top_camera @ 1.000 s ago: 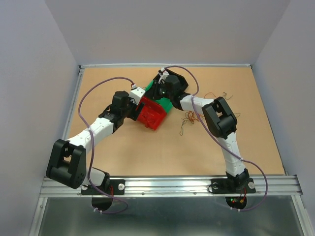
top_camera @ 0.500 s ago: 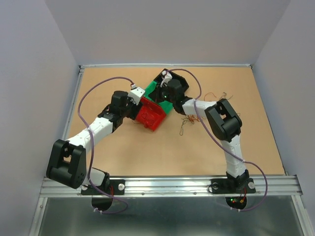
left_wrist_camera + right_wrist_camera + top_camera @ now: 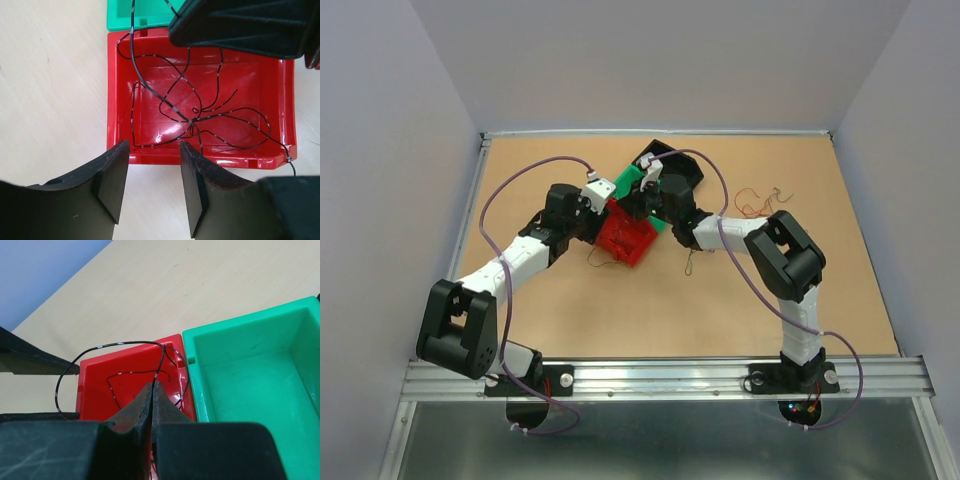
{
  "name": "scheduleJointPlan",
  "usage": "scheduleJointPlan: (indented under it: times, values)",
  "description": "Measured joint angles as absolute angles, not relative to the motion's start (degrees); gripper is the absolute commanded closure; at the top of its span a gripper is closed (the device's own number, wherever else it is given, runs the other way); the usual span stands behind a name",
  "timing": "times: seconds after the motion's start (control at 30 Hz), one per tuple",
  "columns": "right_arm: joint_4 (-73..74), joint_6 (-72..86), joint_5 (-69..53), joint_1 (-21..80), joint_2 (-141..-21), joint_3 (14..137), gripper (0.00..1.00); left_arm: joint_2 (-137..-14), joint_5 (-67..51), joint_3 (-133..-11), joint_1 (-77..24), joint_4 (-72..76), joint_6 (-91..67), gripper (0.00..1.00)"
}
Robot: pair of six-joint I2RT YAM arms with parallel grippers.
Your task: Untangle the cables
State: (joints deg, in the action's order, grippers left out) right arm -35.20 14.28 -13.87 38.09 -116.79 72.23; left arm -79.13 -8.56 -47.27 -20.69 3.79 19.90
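Desk (image 3: 820, 300): brown board between grey walls; all places below are taken from the red bin (image 3: 620, 246) at mid-desk.
Bins: the green bin (image 3: 632, 180) touches the red bin's far side, and a black bin (image 3: 682, 172) lies just beyond that.
Black cable (image 3: 191, 120): lies looped and crossed on the red bin's floor, with one strand rising out over its far rim.
Right pincer (image 3: 151, 389): clenched, fingers pressed together on a raised loop of the black cable, directly over the red bin near the wall shared with the green bin.
Left pincer (image 3: 152, 167): released, jaws apart with nothing between them, hovering over the red bin's near rim.
Change: a second ago the right pincer was already near the wall between the red and green bins; it has moved only slightly, its elbow pushed out further to the right.
Loose cables (image 3: 757, 200): thin orange strands lie well to the right of the red bin. The clump that lay nearer the bin is now mostly hidden under the right arm, and a small strand shows just left of it.
Meaning: by my reading one cable is sorted into the red bin but not let go. The orange strands remain to be separated.
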Motion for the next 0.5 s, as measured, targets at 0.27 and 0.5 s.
scheduleJointPlan:
  times: [0.27, 0.5]
  values:
    - [-35.18, 12.58, -12.36, 38.39, -116.75, 71.40, 0.98, -78.61, -15.81, -47.40, -16.56, 2.83, 20.29, 0.45]
    - [-35.22, 12.49, -11.75, 38.35, -116.73, 71.40, 0.98, -77.49, -23.55, -47.81, -13.87, 0.56, 22.02, 0.40]
